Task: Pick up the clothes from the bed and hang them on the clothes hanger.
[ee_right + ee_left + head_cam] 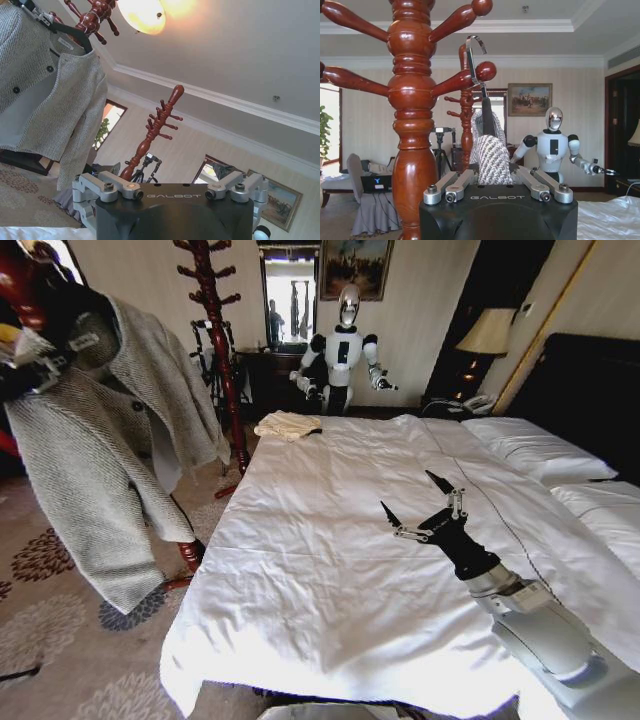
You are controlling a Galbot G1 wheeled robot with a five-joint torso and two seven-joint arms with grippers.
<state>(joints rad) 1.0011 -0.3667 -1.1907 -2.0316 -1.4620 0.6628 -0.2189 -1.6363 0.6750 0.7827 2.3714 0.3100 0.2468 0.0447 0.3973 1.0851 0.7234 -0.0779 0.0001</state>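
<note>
The clothes [100, 460], a grey-beige knitted jacket, hang in the air at the left of the bed [330, 580], on the black clothes hanger [70, 32]. My left gripper [492, 175] is shut on the knitted shoulder at the end of the hanger's arm. The wire hook [475, 57] stands just above a peg of the reddish wooden coat stand [412, 100]; whether it rests on the peg I cannot tell. In the head view the left gripper [35, 370] sits at the jacket's shoulder. My right gripper [408, 492] hovers open over the white duvet, holding nothing.
A small cream folded cloth [287, 425] lies at the bed's far corner. A second coat stand [215, 340] rises to the left of it. Another robot [345, 350] stands by the back wall. White pillows [540, 455] and a dark headboard [580, 390] are at right. Patterned carpet [60, 640] lies left.
</note>
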